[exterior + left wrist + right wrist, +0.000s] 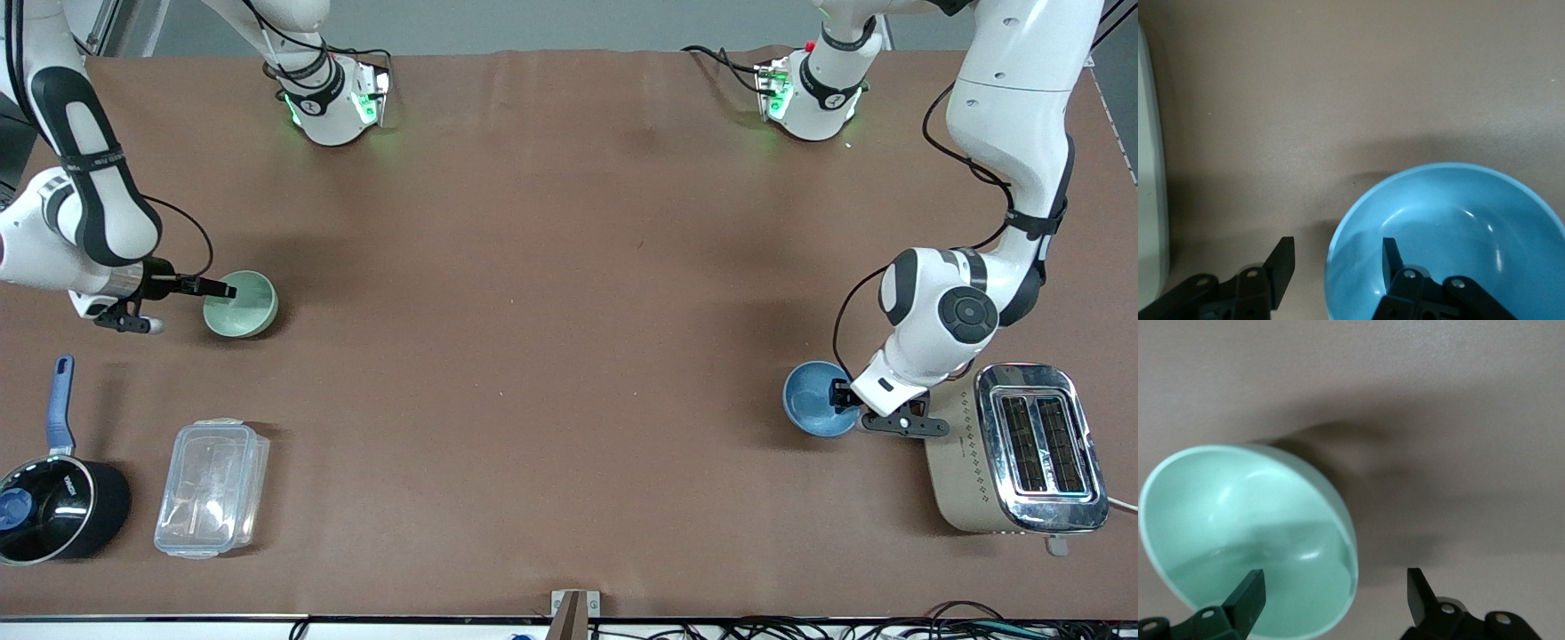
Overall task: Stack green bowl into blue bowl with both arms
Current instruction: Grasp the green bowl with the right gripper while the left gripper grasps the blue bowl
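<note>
The green bowl (244, 307) sits on the table toward the right arm's end. My right gripper (222, 290) is open and low at its rim. In the right wrist view the right gripper (1336, 577) straddles the rim, with one finger inside the green bowl (1238, 520) and one outside over the table. The blue bowl (811, 400) sits toward the left arm's end, beside the toaster. My left gripper (840, 394) is open at its rim. In the left wrist view the left gripper (1337, 247) has one finger inside the blue bowl (1458, 233) and one outside.
A beige and chrome toaster (1022, 449) stands right beside the blue bowl and the left gripper; its side shows in the left wrist view (1148, 187). A black saucepan with a blue handle (53, 511) and a clear plastic container (212, 487) lie nearer the front camera than the green bowl.
</note>
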